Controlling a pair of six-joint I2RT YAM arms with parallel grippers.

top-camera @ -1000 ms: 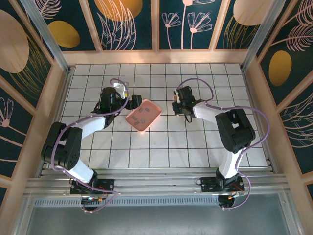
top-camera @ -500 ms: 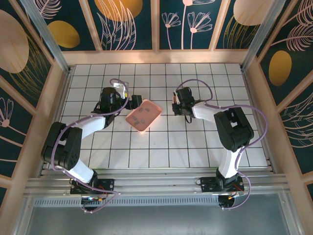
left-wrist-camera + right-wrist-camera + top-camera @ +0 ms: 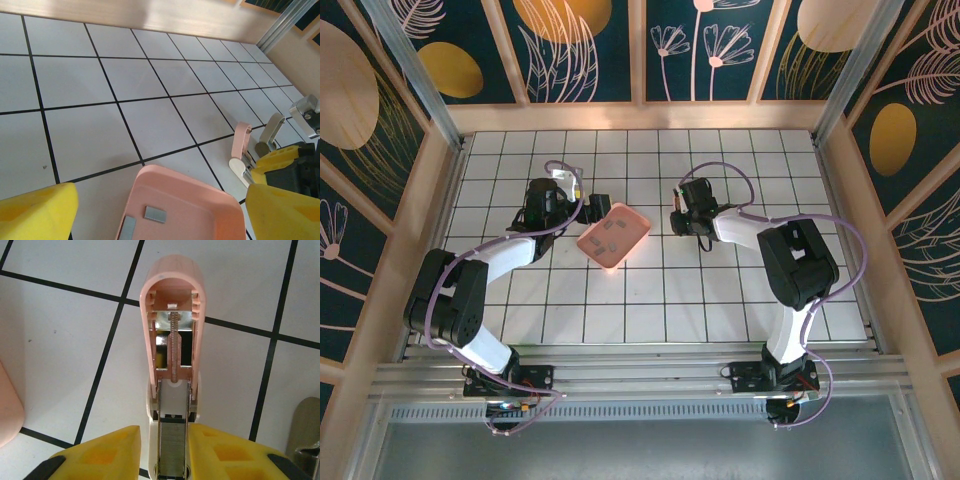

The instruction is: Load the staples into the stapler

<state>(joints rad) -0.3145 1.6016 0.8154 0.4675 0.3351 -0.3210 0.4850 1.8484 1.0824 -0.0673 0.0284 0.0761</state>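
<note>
The right gripper (image 3: 172,452) is opening around the stapler (image 3: 172,290) at its base, jaws no longer pressing on it. The lid is standing open, and staples (image 3: 172,462) appear to be sitting in the channel. The left gripper (image 3: 162,200) is hovering at the pink tray (image 3: 150,175) with jaws apart and empty. Further strips (image 3: 155,214) are lying in that tray. In my judgement loading is largely done, and closing the lid is left.

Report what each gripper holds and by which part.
The right gripper has let go of the stapler at the sides of its base, pink lid swung open. The left gripper is open by the pink tray, holding nothing.
</note>
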